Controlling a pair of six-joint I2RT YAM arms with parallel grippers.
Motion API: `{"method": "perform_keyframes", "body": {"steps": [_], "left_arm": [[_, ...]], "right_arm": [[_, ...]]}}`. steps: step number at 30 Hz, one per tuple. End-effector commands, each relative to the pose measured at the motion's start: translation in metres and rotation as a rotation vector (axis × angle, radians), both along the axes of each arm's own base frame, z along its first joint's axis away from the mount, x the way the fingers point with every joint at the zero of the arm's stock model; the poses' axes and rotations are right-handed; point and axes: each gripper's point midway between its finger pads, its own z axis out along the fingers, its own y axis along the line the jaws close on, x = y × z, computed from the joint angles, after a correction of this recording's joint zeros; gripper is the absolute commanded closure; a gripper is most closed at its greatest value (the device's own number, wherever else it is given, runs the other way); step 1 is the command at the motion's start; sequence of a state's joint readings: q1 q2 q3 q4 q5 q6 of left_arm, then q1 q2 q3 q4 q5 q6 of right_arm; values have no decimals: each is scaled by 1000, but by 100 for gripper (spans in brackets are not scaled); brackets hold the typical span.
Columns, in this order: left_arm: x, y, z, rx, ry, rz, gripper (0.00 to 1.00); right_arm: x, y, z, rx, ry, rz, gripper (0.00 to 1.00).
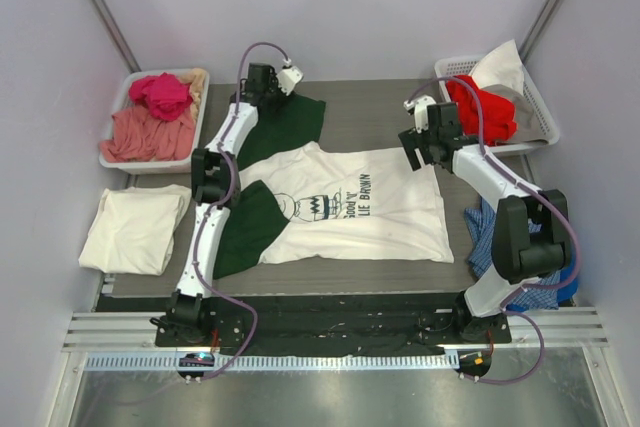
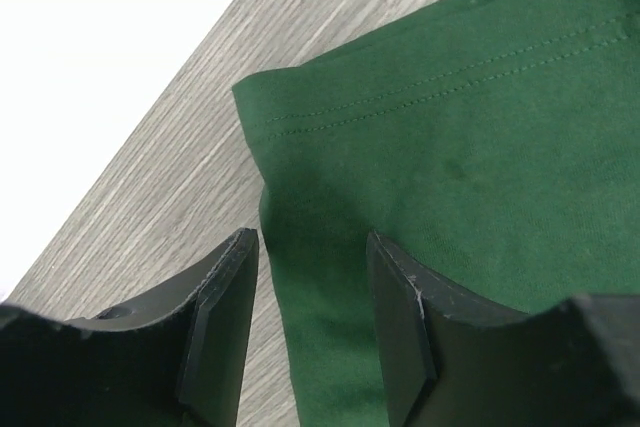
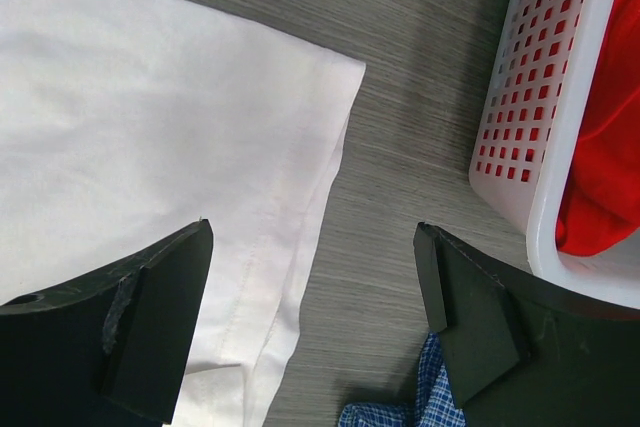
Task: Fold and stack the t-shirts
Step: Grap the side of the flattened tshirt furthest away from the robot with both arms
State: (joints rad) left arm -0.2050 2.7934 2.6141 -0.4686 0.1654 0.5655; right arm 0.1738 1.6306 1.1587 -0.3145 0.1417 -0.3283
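The white tee (image 1: 350,207) with green sleeves lies spread mid-table. The left claw (image 2: 312,262), half open astride the green hem, holds nothing; the right claw (image 3: 312,247), wide and empty, hovers over the white corner beside the basket (image 3: 520,147).
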Motion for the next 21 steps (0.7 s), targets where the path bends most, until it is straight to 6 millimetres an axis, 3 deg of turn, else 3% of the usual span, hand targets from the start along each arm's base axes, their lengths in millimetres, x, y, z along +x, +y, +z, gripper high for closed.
{"method": "perform_keyframes", "body": {"steps": [1, 5, 10, 17, 21], "left_arm": [[-37, 11, -30, 66, 181, -7, 48], [-61, 11, -34, 65, 249, -24, 50], [-73, 10, -29, 52, 278, -24, 50], [-63, 3, -13, 6, 255, -15, 52], [-58, 1, -16, 17, 242, -20, 63]], "right_arm": [[-1, 2, 26, 22, -73, 1, 11], [-3, 2, 25, 21, -73, 4, 11], [-4, 4, 16, 25, -54, 9, 11], [-6, 6, 13, 36, -53, 9, 11], [-8, 4, 18, 28, -66, 10, 11]]}}
